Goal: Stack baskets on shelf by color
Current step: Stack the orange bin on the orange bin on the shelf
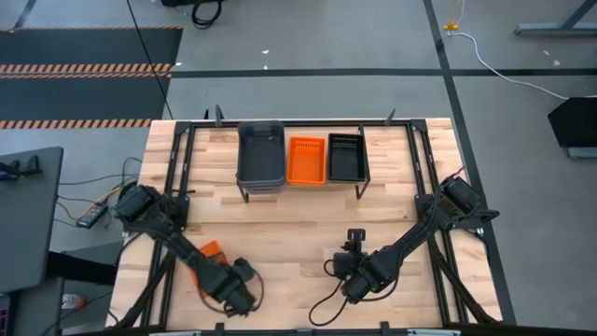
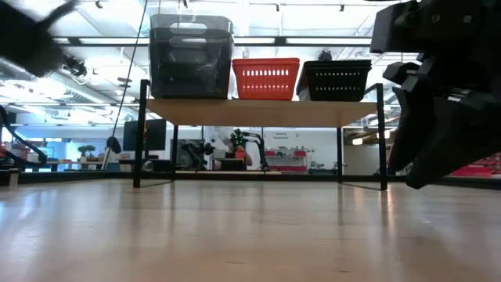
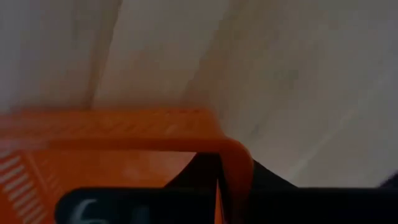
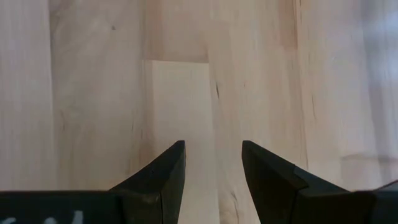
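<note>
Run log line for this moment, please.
shelf: grey, orange, black | left gripper: on orange basket | right gripper: open, empty

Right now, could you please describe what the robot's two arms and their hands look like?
Both arms are dark, near black, built of slim jointed segments with black cables looping beside them. The right hand ends in two dark, wedge-shaped fingers tapering to points. The left hand looks equally dark and bulky; a faint white marking shows on its body.

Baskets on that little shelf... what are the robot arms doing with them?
The robot is sorting baskets by color onto the shelf. Grey baskets, an orange basket and a black basket sit side by side on it. The left hand is at the table's near edge, closed on another orange basket. The right hand hovers open and empty over the bare table.
</note>
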Available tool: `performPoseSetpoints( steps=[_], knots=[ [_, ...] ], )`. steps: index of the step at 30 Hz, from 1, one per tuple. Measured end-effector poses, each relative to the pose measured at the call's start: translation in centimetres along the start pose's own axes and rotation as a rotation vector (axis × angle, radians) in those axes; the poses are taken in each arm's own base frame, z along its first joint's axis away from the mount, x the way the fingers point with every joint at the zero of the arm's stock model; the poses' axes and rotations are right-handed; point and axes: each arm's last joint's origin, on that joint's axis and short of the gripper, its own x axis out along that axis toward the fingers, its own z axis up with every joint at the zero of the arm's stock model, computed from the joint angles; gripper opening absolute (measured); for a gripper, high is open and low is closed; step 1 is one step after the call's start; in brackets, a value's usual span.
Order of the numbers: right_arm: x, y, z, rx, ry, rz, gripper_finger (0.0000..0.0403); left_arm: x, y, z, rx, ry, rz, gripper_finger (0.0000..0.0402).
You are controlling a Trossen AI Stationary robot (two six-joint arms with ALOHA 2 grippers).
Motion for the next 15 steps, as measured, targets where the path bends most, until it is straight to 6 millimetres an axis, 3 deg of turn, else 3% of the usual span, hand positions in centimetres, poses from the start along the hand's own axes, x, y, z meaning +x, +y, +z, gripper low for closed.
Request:
performPoseSetpoints(
  steps=[4,7,15],
  knots=[
    [0.0,0.0,0.0,0.004,-0.001,-0.002,0.0165,-2.3,-0.5,2.2,0.09,-0.028,-0.044,0.0007],
    [0.0,0.0,0.0,0.021,-0.001,-0.003,0.0165,-5.4,-1.0,3.7,0.154,-0.061,-0.055,0.0005],
    [-0.1,0.2,-0.1,0.063,-0.006,0.0,0.0165,-16.4,-1.1,6.5,0.482,-0.398,0.028,0.0004]
  ],
)
